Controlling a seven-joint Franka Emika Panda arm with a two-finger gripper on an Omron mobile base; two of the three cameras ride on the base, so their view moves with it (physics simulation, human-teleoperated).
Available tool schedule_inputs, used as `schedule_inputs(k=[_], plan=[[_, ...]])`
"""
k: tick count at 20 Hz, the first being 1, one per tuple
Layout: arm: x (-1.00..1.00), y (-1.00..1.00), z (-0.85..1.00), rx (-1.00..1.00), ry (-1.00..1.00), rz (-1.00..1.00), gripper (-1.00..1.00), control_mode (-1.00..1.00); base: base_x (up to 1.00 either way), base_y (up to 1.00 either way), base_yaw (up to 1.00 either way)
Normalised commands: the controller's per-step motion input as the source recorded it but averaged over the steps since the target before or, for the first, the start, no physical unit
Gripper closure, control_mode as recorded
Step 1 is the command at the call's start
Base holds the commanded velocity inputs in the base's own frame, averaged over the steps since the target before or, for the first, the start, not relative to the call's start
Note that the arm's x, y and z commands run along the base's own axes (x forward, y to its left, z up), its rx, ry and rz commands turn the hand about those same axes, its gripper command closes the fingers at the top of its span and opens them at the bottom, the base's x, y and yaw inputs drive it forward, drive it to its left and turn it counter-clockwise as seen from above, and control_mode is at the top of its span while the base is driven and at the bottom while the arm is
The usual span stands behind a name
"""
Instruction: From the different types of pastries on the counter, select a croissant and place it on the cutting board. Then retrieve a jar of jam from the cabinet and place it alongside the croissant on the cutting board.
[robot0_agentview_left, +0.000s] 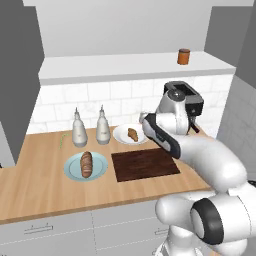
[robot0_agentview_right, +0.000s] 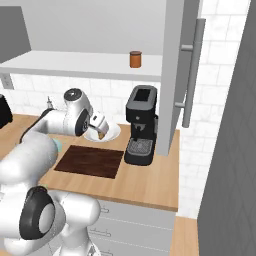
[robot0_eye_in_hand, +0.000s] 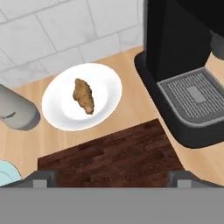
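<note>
No writing, brand or label readable anywhere: not on the jar of jam (robot0_agentview_left: 183, 56), not on the two white-grey bottles (robot0_agentview_left: 79, 129), not on the black coffee machine (robot0_agentview_right: 140, 125).

Gripper (robot0_eye_in_hand: 111, 178) seen from the hand view with only the two dark fingertips (robot0_eye_in_hand: 41, 179) at the lower edge, far apart from each other, so open wide. Nothing between them, nothing touched. Hangs over the far part of the cutting board (robot0_eye_in_hand: 111, 159), apart from its surface as far as can be judged; the exact height not clear from this angle.

Small golden pastry (robot0_eye_in_hand: 83, 95), probably the croissant, lying in the middle of a white plate (robot0_eye_in_hand: 107, 83), just behind the board and beside the coffee machine. Seen also in the left base view on the same plate (robot0_agentview_left: 120, 135). Larger dark ridged pastry (robot0_agentview_left: 86, 164) on a pale blue plate (robot0_agentview_left: 100, 167), to the left of the board, on the counter (robot0_agentview_left: 35, 185).

Cutting board bare, flat on the light wood counter, between the blue plate and the coffee machine.

Jar of jam standing upright on the white shelf of the cabinet (robot0_agentview_right: 75, 64), toward its right end, well apart from the gripper.
</note>
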Motion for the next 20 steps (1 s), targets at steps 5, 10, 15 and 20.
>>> schedule_inputs(k=[5,10,15,20], plan=[[0.57,0.19,-0.01,0.00,0.20,0.10,-1.00,-1.00,0.00,0.00,0.00],[0.32,0.27,-0.51,-0.03,0.13,0.13,-1.00,-1.00,0.00,0.00,0.00],[0.60,0.24,-0.92,-0.10,0.01,0.08,-1.00,-1.00,0.00,0.00,0.00],[0.57,0.06,-0.46,0.00,0.02,0.05,-1.00,-1.00,0.00,0.00,0.00]])
